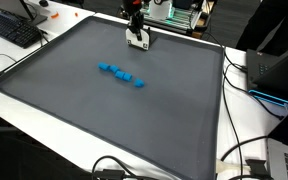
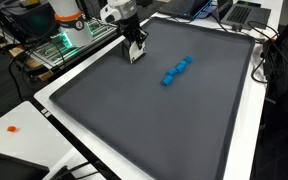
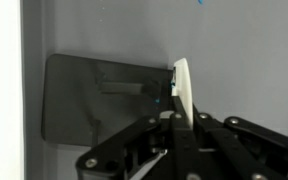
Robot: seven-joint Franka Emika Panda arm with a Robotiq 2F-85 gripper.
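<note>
My gripper (image 1: 137, 38) hangs low over the far part of the dark grey mat (image 1: 104, 120), near its back edge, and shows in both exterior views (image 2: 134, 48). It is shut on a thin white flat piece (image 3: 182, 92) held upright between the fingers (image 3: 176, 122). The piece shows white under the gripper (image 1: 138, 43). I cannot tell whether it touches the mat. A short row of blue blocks (image 1: 121, 74) lies on the mat, apart from the gripper, and also shows in an exterior view (image 2: 176, 70).
The mat has a dark grey border (image 2: 54, 110). A keyboard (image 1: 12, 28) lies beyond one corner. Cables (image 1: 246, 90) and a laptop (image 1: 274, 70) lie along one side. Electronics and a rack (image 2: 59, 40) stand behind the arm.
</note>
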